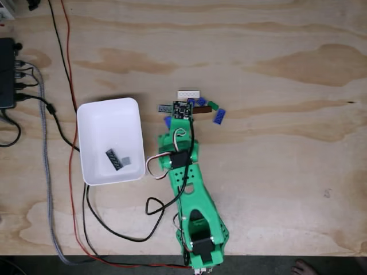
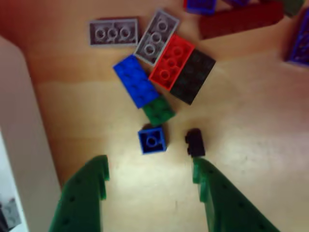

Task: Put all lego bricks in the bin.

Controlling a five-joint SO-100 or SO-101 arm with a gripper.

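Desk [image 1: 275,172] is carrying the arm [image 1: 192,200] and the white bin [image 1: 109,117], which is holding two grey bricks [image 1: 117,158]. Claw [image 2: 150,176] is hanging spread, gripping nothing, over loose bricks [image 2: 164,63] clustered just right of the bin.

The fixed view looks straight down on the plywood table [image 1: 275,172] from well above, taking in the whole arm [image 1: 192,200], the bin [image 1: 109,120] and cables near the left edge. The other view rides close behind the gripper [image 2: 149,183], facing down at the wood from very near. Both share the cluster of lego bricks [image 2: 159,67] beside the bin's right wall.
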